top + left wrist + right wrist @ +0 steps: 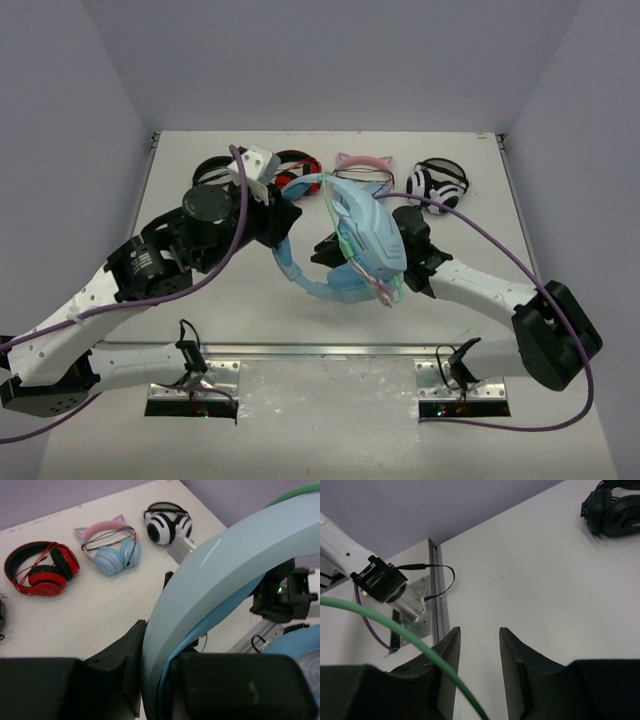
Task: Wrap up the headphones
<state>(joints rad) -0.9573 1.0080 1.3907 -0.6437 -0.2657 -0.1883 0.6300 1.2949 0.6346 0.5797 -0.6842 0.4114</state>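
Note:
The light-blue headphones (365, 235) are held up off the table between the arms, with the pale-green cable (340, 235) looped around the earcups. My left gripper (280, 222) is shut on the blue headband (210, 580), which fills the gap between the fingers in the left wrist view (157, 680). My right gripper (328, 246) sits under the earcups, partly hidden by them. In the right wrist view it (480, 645) is open with nothing between the fingers. The green cable (410, 635) runs across in front of its left finger.
Along the back of the table lie black headphones (212, 168), a red pair (295, 160), a pink cat-ear pair with blue cups (362, 165) and a white-and-black pair (440, 182). A metal rail (320, 350) runs along the near edge.

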